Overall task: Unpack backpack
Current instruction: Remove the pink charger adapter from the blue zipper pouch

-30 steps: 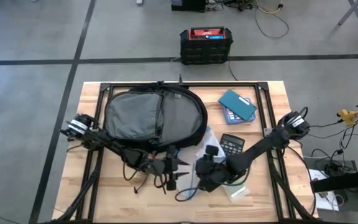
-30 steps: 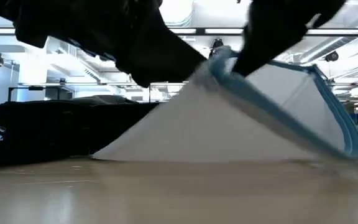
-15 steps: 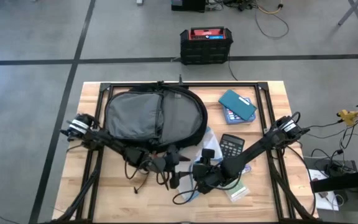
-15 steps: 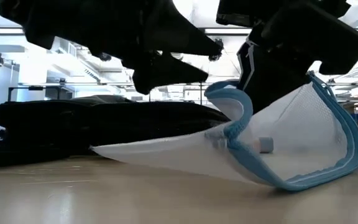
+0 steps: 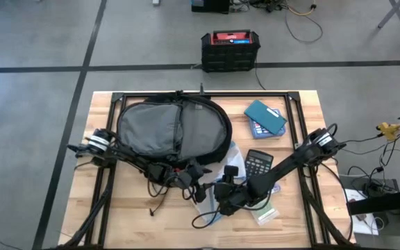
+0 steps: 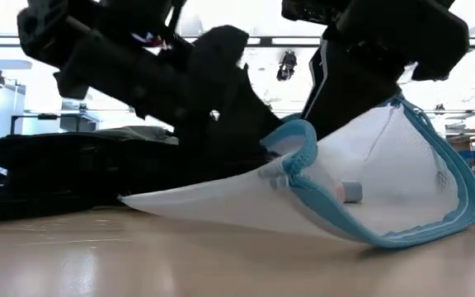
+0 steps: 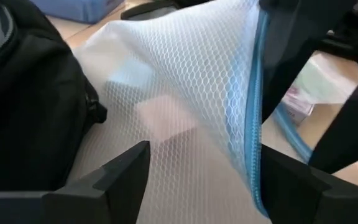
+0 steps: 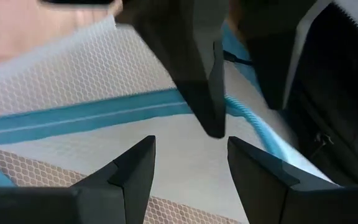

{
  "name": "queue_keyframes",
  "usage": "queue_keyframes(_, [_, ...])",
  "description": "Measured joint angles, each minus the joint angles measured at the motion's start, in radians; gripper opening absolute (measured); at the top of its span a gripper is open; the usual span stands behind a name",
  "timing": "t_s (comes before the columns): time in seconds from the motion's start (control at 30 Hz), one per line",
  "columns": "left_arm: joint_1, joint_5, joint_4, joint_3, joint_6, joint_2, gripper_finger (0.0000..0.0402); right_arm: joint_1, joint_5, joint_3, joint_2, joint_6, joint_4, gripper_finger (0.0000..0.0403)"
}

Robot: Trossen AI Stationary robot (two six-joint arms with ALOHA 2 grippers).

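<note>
Currently the main hazard is the white mesh pouch (image 6: 328, 194) with blue zipper trim: it is lifted at one end while its other end drags on the table (image 5: 304, 111). Small items are visible inside it in the low view. If the pouch tilts further or slips, those items may slide toward the low end or the pouch may drop back onto the wood. A second hazard is collision. Both grippers work close together in front of the backpack (image 5: 169, 128), and the arms' own loose black cables (image 5: 160, 194) lie just beside them, so a cable may snag a finger.

Left gripper (image 7: 197, 186): the jaws stand wide apart, with the mesh pouch lying between and over them. No clamping contact is visible; the fingers straddle the fabric without closing on it.

Right gripper (image 8: 188, 168): the jaws also stand apart, positioned over the pouch's zipper band. Whether a finger touches the fabric cannot be told.

The backpack lies flat on the rear left part of the table, grey side up. A calculator (image 5: 259, 163), a teal booklet (image 5: 264, 117) and a small packet (image 5: 266, 213) lie on the right side.
</note>
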Motion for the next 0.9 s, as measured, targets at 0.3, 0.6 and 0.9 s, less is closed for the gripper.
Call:
queue_keyframes(0.3, [0.0,0.0,0.012,0.0,0.02,-0.01,0.0014,0.07,-0.119,0.046,-0.012,0.187,-0.185,0.0183])
queue_keyframes(0.6, [0.016,-0.01,-0.019,0.0,0.184,-0.18,0.0001,0.082,0.036,0.033,0.053,0.342,-0.163,0.0183])
queue_keyframes(0.9, [0.017,-0.012,-0.189,0.0,0.199,-0.259,0.0,-0.05,0.155,0.007,0.06,0.608,-0.169,0.0183])
